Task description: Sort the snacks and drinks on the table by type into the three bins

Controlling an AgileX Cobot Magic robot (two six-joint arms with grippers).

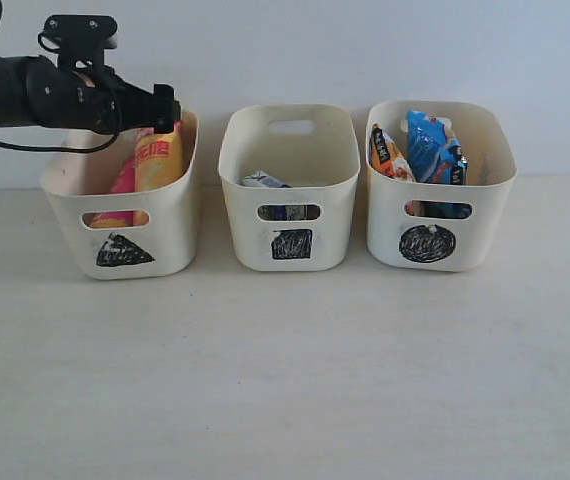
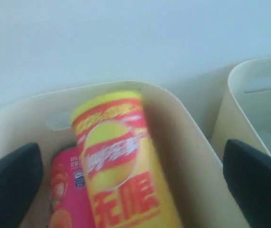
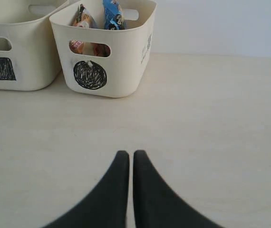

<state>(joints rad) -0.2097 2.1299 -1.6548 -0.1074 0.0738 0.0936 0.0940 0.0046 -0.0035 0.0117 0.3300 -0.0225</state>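
Note:
My left gripper point(image 1: 166, 108) hovers open over the triangle-marked bin point(image 1: 65, 205), its fingers point(image 2: 13, 183) spread wide on either side of the yellow chip can point(image 2: 121, 161). That can point(image 1: 160, 160) leans in the bin beside the pink can point(image 1: 123, 182), touched by neither finger. A blue-and-white carton point(image 1: 264, 181) lies in the square-marked bin point(image 1: 240, 180); something dark shows through its handle slot. The circle-marked bin point(image 1: 495, 195) holds the orange bag point(image 1: 389, 155) and the blue bag point(image 1: 435, 148). My right gripper point(image 3: 130, 154) is shut and empty above the table point(image 3: 211, 118), out of the exterior view.
The three bins stand in a row at the back of the table point(image 1: 285, 380), close to a pale wall. In the right wrist view the circle bin point(image 3: 126, 57) and the square bin point(image 3: 26, 52) lie ahead of the shut fingers.

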